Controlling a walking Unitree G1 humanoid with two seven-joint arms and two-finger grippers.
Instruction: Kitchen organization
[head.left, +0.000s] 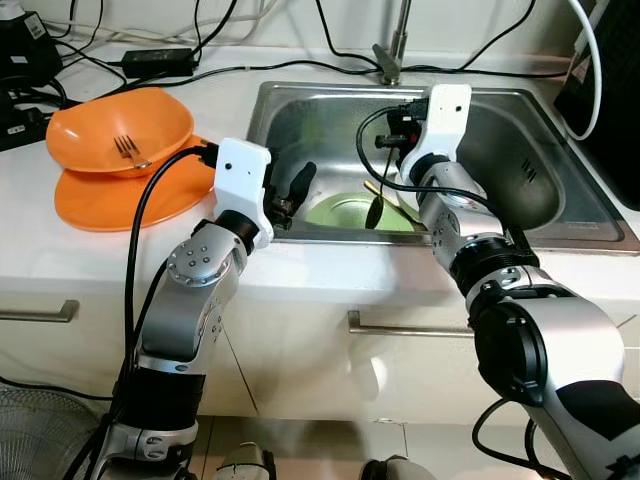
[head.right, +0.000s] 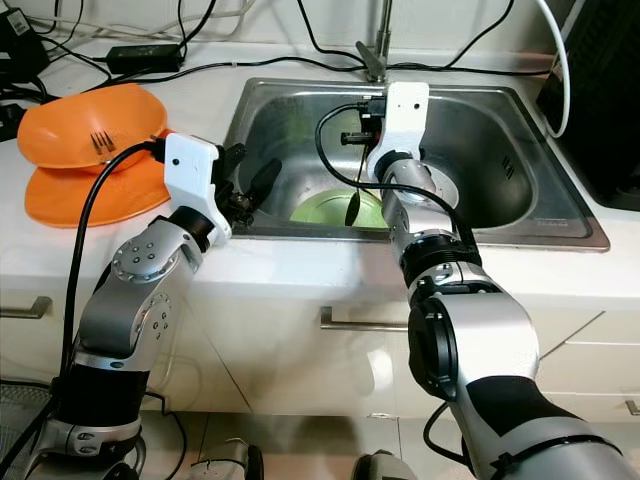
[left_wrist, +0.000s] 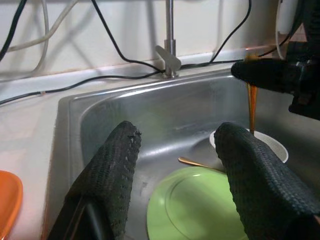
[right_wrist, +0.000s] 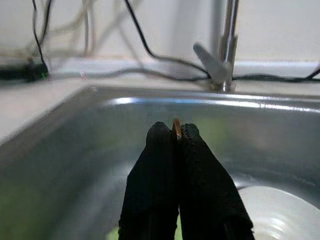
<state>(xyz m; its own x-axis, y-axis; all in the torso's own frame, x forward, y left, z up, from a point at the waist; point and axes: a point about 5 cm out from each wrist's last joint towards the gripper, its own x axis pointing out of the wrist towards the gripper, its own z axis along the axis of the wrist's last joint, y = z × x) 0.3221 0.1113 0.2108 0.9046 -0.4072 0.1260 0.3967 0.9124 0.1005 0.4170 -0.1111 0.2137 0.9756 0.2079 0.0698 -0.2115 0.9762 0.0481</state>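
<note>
From where I stand, no writing, label, brand mark or number can be read on anything here; the sink, the orange dishes and the bench all look plain.
</note>
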